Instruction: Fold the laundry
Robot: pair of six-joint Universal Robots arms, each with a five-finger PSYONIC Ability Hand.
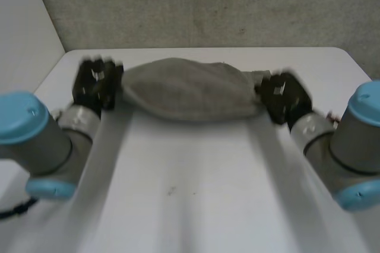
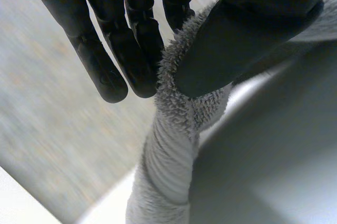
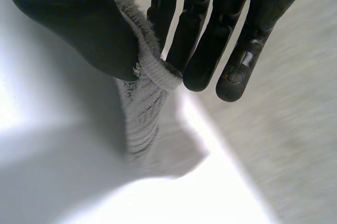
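Observation:
A grey towel [image 1: 187, 89] hangs stretched between my two hands above the far half of the white table [image 1: 196, 187], bulging in the middle. My left hand [image 1: 95, 84] holds its left end; in the left wrist view the thumb [image 2: 247, 34] pinches the fluffy towel edge [image 2: 176, 124] against the straight fingers [image 2: 137, 40]. My right hand [image 1: 284, 97] holds the right end; in the right wrist view its thumb [image 3: 79, 24] presses the towel edge [image 3: 150, 84] against the fingers [image 3: 205, 40].
A grey wall [image 1: 208, 6] rises just behind the table's far edge. A white panel [image 1: 27, 27] stands at the far left. The near table surface lies bare in front of the towel.

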